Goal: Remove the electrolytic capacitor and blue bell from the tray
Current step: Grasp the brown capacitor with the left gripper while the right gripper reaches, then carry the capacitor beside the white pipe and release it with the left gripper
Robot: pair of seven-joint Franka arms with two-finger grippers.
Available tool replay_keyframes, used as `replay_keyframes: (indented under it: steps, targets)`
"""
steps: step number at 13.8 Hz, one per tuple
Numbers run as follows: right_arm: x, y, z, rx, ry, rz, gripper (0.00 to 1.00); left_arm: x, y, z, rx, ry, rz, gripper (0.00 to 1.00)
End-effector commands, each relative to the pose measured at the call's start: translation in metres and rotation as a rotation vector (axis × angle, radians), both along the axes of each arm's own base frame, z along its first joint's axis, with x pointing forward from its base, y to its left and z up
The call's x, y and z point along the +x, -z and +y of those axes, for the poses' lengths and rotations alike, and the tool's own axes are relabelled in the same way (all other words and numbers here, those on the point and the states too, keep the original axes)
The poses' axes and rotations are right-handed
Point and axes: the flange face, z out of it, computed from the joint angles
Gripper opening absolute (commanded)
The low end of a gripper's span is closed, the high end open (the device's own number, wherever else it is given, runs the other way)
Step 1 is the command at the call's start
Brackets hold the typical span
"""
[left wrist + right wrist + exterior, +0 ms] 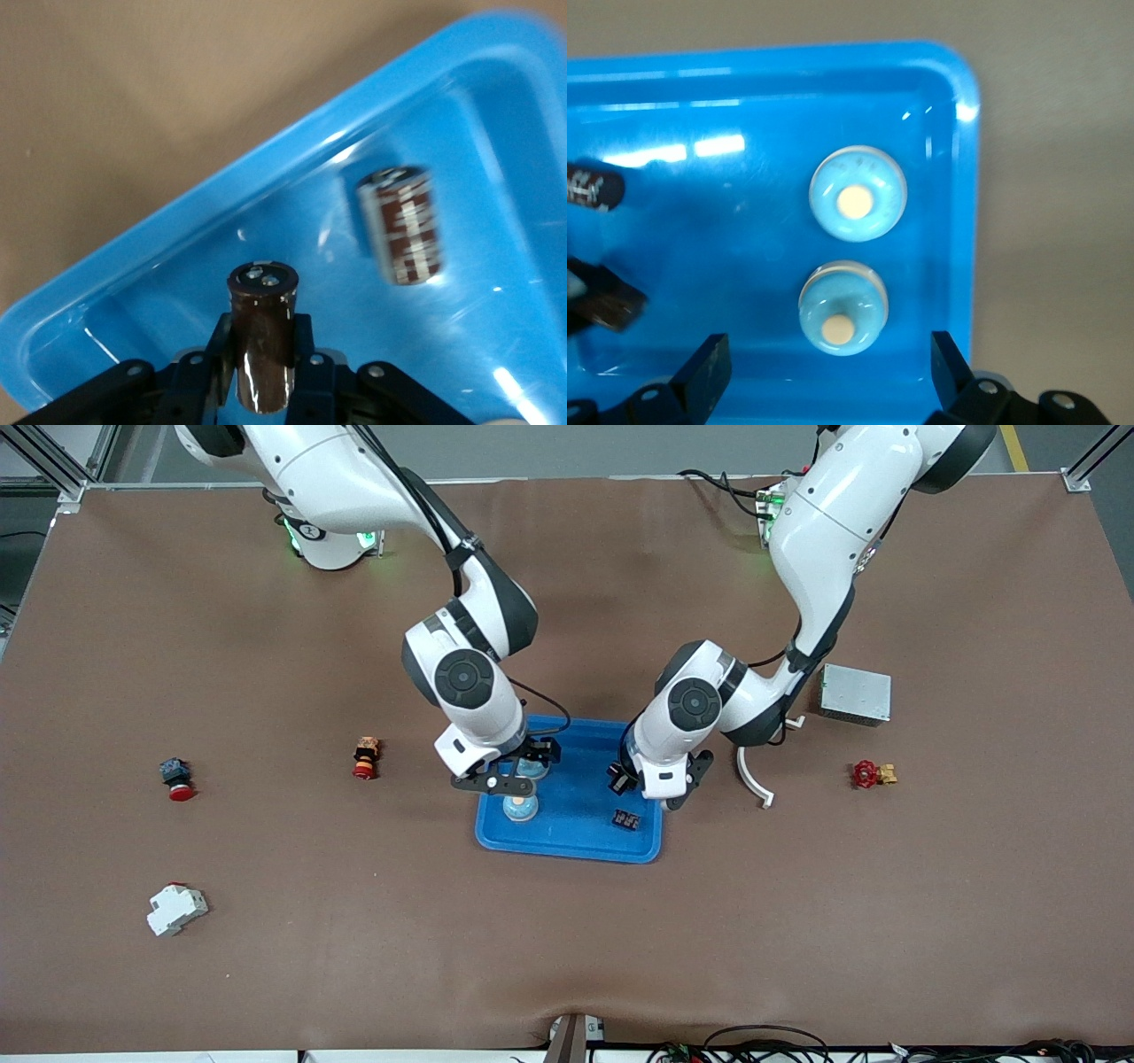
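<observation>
The front view looks down from high across the bench (567,957), facing both arm bases; each wrist view looks down closely into the blue tray (567,841), seen from the left wrist (177,230) and the right wrist (961,133); all three share that tray.

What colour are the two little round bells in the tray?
Both bells are light blue with a cream centre button, lying in the blue tray; the right wrist view shows them best.

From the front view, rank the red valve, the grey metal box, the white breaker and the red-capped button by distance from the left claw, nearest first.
Measured from the left claw, over the blue tray:
1. Grey metal box, toward the left arm's end of the table.
2. Red valve, same end; too close to the box to separate firmly.
3. Red-capped button, toward the right arm's end.
4. White breaker, same end, nearer the camera.
</observation>
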Motion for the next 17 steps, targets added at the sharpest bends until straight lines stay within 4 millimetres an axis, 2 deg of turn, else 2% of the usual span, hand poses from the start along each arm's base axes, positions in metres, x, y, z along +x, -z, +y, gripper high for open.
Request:
replay_keyframes:
  steps: [1,2,4,6,7,9,13,17]
  targets:
    - [-0.001,0.009,0.007,0.007,0.002,0.001,1.00,0.011,-0.080,0.026,0.045,-0.045,-0.033,0.00]
    - [0.002,0.010,0.002,0.006,0.004,0.001,1.00,0.019,-0.098,0.043,0.052,-0.071,-0.036,0.00]
    - [0.006,0.011,-0.005,-0.001,-0.003,0.004,1.00,0.027,-0.120,0.075,0.092,-0.097,-0.008,0.00]
    - [0.008,0.017,-0.007,-0.002,-0.070,0.001,1.00,0.040,-0.136,0.114,0.116,-0.140,0.010,0.00]
    - [0.009,0.024,-0.008,-0.002,-0.071,0.000,1.00,0.041,-0.133,0.129,0.131,-0.160,0.031,0.00]
    - [0.005,0.033,-0.002,0.001,-0.079,-0.006,1.00,0.051,-0.121,0.175,0.162,-0.211,0.054,0.00]
    - [0.000,0.044,-0.001,-0.011,-0.092,0.009,1.00,0.051,-0.072,0.266,0.219,-0.240,0.143,0.00]
    - [-0.005,0.057,-0.002,-0.022,-0.115,0.027,1.00,0.026,-0.035,0.291,0.248,-0.240,0.228,0.00]
